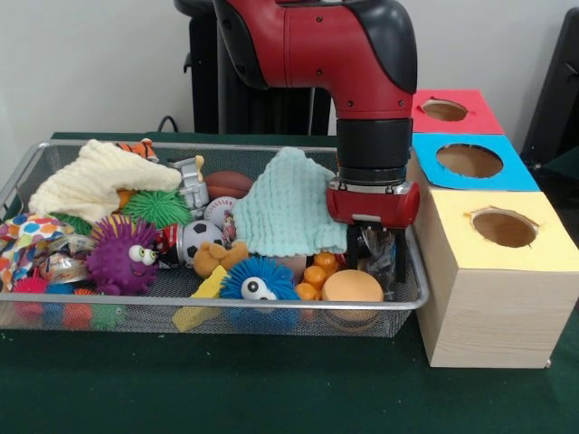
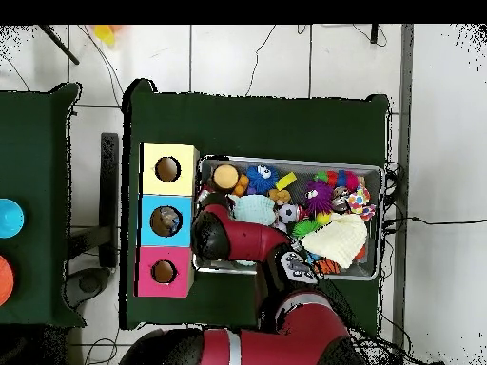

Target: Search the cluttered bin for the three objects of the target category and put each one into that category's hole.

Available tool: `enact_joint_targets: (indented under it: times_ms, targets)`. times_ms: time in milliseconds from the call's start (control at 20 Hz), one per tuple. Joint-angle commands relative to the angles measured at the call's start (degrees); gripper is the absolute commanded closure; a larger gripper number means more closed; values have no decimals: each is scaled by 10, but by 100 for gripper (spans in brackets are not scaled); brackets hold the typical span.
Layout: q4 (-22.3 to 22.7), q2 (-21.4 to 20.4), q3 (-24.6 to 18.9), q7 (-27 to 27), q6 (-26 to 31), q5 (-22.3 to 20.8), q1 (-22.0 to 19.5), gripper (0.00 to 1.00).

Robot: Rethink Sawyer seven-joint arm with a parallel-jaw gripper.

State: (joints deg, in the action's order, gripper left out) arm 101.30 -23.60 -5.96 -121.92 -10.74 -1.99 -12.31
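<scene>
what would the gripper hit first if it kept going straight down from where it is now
Probably the mesh floor of the cluttered bin at its box-side end: the gripper already hangs inside, beside the round orange object. Depth is unclear, so it might clip that first.

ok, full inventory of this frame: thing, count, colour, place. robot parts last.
cluttered bin: 1, silver wire mesh, on the table left of the boxes
boxes: 3, pale wood, in a row right of the bin; tops red, blue, yellow
holes: 3, round, one in each top
cloths: 2, mint green mid bin, cream far left
spiky balls: purple, blue, green, in the bin
soccer ball: 1, black and white, centre
orange balls: one large, a few small, near right corner
table: dark green
gripper: 1, black, low in the bin's right end; open
arm: 1, red and black
</scene>
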Motion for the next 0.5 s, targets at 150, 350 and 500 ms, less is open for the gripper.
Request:
enact_joint_targets:
  times_ms: [150,350,500]
  targets:
    - [-11,72,-94,-29,122,-8,-7,0]
    - [-17,89,-95,-27,150,2,-6,0]
    - [-22,103,-92,-27,164,7,-4,0]
